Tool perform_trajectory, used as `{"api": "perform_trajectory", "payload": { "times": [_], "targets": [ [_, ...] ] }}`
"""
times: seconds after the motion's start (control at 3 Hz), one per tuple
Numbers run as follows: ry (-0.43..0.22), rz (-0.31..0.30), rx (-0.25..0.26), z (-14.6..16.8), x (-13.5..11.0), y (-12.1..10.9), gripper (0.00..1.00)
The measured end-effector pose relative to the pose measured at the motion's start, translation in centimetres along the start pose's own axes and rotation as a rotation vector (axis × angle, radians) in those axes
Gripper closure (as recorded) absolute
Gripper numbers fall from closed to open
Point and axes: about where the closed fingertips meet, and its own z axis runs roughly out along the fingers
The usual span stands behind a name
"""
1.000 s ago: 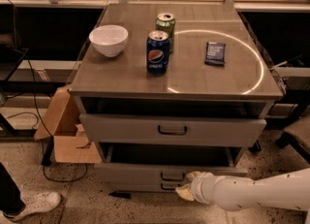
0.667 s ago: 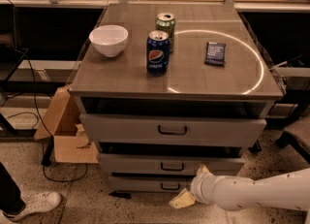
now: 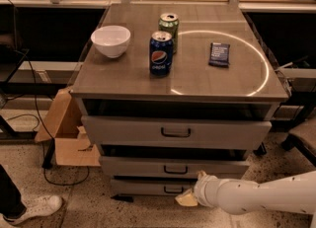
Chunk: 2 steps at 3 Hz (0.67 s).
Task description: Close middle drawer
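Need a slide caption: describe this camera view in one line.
Gripper low in front of the bottom drawer, just below the nearly closed middle drawer.

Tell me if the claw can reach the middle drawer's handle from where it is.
Probably yes. The claw sits low, just below and right of the middle drawer and its handle, with nothing between them.

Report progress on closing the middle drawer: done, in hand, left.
Done: the middle drawer looks pushed in, its front set back behind the top drawer. In hand: the tool sits low by the bottom drawer, off the middle handle. Left: perhaps a last nudge, if it isn't fully seated.
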Motion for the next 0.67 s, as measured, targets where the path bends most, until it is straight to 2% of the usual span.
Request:
{"api": "perform_trajectory", "payload": {
  "times": [0.67],
  "targets": [
    [0.0,0.0,0.0,0.0,0.0,0.0,0.72]
  ]
}}
